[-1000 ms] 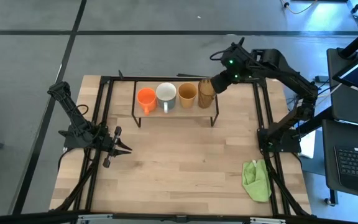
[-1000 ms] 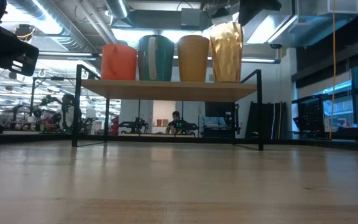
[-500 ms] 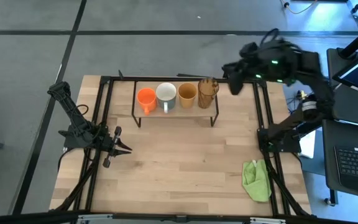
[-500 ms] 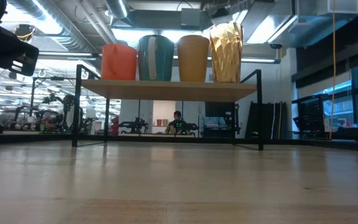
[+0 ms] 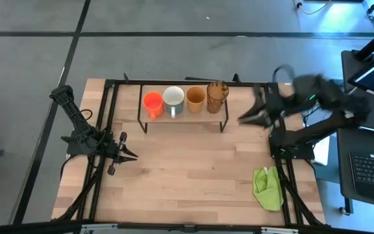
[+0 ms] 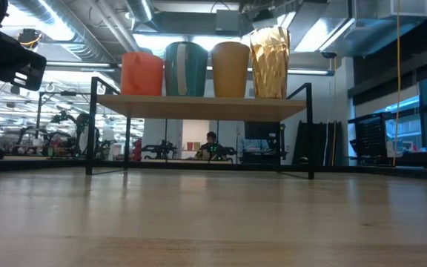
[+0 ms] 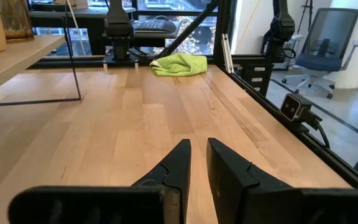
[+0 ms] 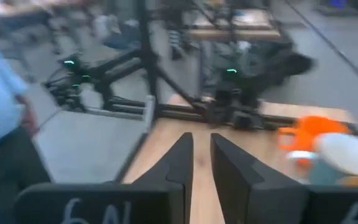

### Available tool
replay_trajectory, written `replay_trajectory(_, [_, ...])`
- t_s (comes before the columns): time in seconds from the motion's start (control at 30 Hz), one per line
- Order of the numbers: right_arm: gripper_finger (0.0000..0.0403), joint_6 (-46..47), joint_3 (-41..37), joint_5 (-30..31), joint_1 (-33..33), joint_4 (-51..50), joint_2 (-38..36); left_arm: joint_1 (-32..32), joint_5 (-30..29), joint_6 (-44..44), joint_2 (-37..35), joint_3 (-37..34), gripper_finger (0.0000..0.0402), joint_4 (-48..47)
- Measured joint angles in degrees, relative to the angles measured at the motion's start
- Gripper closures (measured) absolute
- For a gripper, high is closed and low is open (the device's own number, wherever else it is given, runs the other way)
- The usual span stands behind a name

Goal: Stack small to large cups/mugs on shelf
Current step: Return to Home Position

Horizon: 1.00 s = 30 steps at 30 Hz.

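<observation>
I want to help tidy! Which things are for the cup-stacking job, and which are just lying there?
For the job: orange mug, white mug, tan cup, tumbler, shelf.
Just lying about: cloth.

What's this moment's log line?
shelf: orange mug, white mug, tan cup, amber tumbler | right gripper: right of shelf | left gripper: table's left
</observation>
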Motion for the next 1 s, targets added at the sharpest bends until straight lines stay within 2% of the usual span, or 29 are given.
replay_trajectory(0.1, [0.0345, 0.9, -22.3, -5.8, -1.4, 20.3, -10.1, 0.0, 0.0, 0.0, 0.0, 0.0, 0.0356, 0.0])
replay_trajectory(0.17, [0.0345, 4.6, -35.0, -7.0, -2.7, 32.6, -18.6, 0.0, 0.0, 0.0, 0.0, 0.0, 0.0354, 0.0])
replay_trajectory(0.27, [0.0345, 9.5, -50.6, -4.8, -3.6, 45.0, -30.6, 0.0, 0.0, 0.0, 0.0, 0.0, 0.0351, 0.0])
replay_trajectory(0.37, [0.0345, 10.6, -62.8, -2.0, -3.6, 55.1, -40.8, 0.0, 0.0, 0.0, 0.0, 0.0, 0.0353, 0.0])
replay_trajectory(0.53, [0.0345, 12.3, -75.8, 4.5, -3.6, 60.2, -53.4, 0.0, 0.0, 0.0, 0.0, 0.0, 0.0356, 0.0])
replay_trajectory(0.67, [0.0345, 12.3, -83.4, 4.7, -3.6, 64.7, -58.1, 0.0, 0.0, 0.0, 0.0, 0.0, 0.0351, 0.0])
replay_trajectory(0.83, [0.0345, 11.3, -93.8, 4.9, -3.6, 71.2, -59.5, 0.0, 0.0, 0.0, 0.0, 0.0, 0.0354, 0.0])
replay_trajectory(1.0, [0.0345, 9.4, -93.5, 5.5, -3.6, 65.0, -59.5, 0.0, 0.0, 0.0, 0.0, 0.0, 0.0355, 0.0])
